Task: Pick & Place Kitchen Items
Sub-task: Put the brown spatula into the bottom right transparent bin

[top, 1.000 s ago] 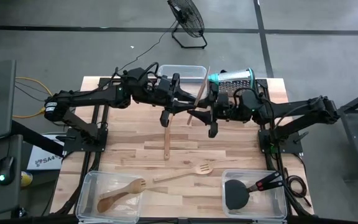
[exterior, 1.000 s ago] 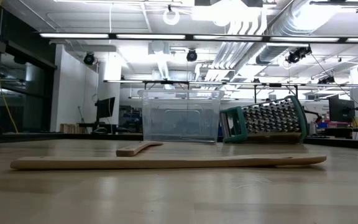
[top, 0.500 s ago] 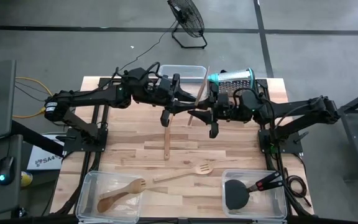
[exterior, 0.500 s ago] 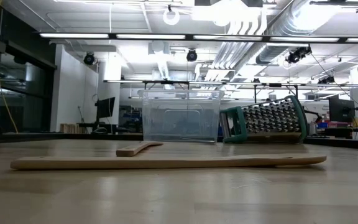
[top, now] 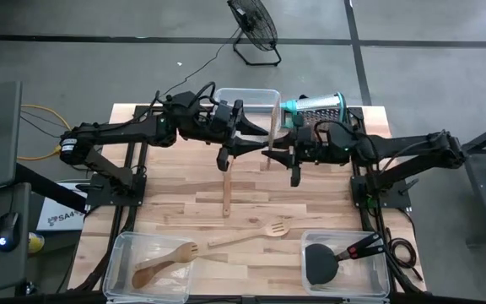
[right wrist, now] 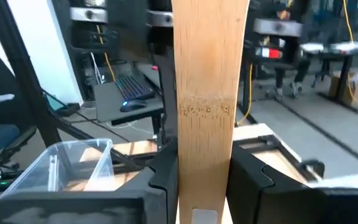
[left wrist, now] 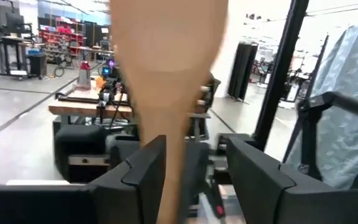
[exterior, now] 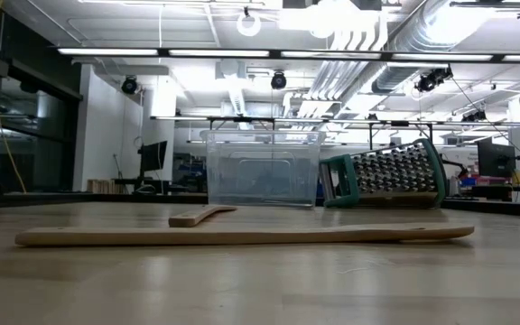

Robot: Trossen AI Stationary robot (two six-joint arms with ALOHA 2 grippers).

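A pale wooden spatula (top: 272,133) stands roughly on end high over the table's middle, between my two grippers. My right gripper (top: 282,157) comes from the table's right and is shut on it (right wrist: 207,81). My left gripper (top: 246,145) faces it from the left and is open. Its fingers (left wrist: 143,174) stand on either side of the narrow handle (left wrist: 174,186), with a gap on one side. Another wooden spatula (top: 226,191) and a slotted wooden fork (top: 256,234) lie flat on the table. The low view shows neither gripper. My right gripper pinches the spatula's flat handle (right wrist: 205,155) between its two fingers (right wrist: 166,177). It comes level from the table's right, and the fingers lie across the handle. The spatula stands roughly upright in the hold, lifted well clear of the table.
A clear bin (top: 247,99) and a steel grater with a teal rim (top: 315,107) stand at the far edge. A near-left bin (top: 125,253) holds wooden spoons. A near-right bin (top: 378,274) holds a black spatula with a red-black handle (top: 336,257). The slotted wooden fork lies between them.
The held spatula has swung from a slant, with its far end toward the right, to nearly straight along the far-near line. My right gripper has tipped with it and shifted slightly. The utensils on the table have stayed where they were.
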